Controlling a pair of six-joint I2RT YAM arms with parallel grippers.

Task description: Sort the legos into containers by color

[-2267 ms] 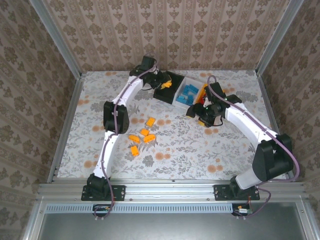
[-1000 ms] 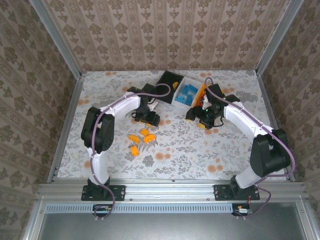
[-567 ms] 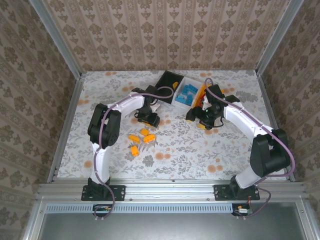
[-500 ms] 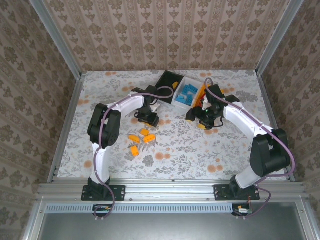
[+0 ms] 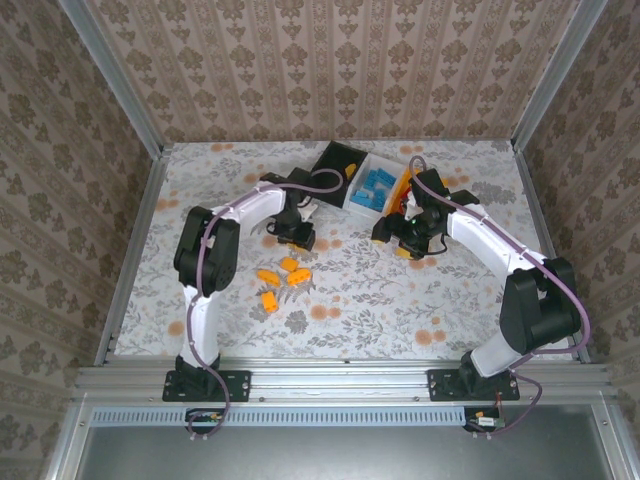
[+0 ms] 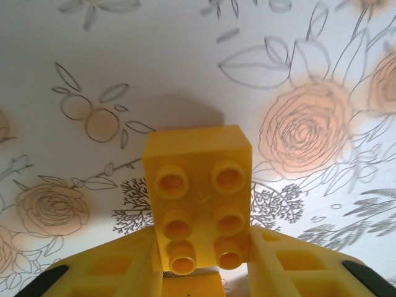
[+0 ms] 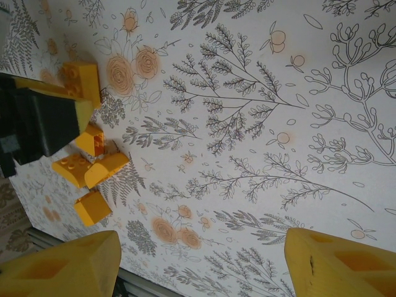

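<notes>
My left gripper (image 6: 198,263) is shut on an orange-yellow lego (image 6: 198,192), studs toward the camera, its yellow fingers (image 6: 111,272) pressing both long sides. From above, that gripper (image 5: 298,238) sits just below the black bin (image 5: 337,165). Several more orange-yellow legos (image 5: 285,278) lie loose on the cloth in front of it. The white bin (image 5: 358,203) holds blue legos (image 5: 376,186). The orange-yellow bin (image 5: 404,183) is partly hidden behind my right arm. My right gripper (image 7: 198,266) hangs open over bare cloth, with nothing between its fingers (image 7: 340,266).
In the right wrist view, the loose legos (image 7: 93,170) lie at the left, beside the left gripper's dark body (image 7: 37,120). A flowered cloth (image 5: 380,300) covers the table. Patterned walls and metal rails enclose it.
The left gripper's jaws have come together on the orange-yellow lego, and the left arm has moved away from the bins. The right arm has held still.
</notes>
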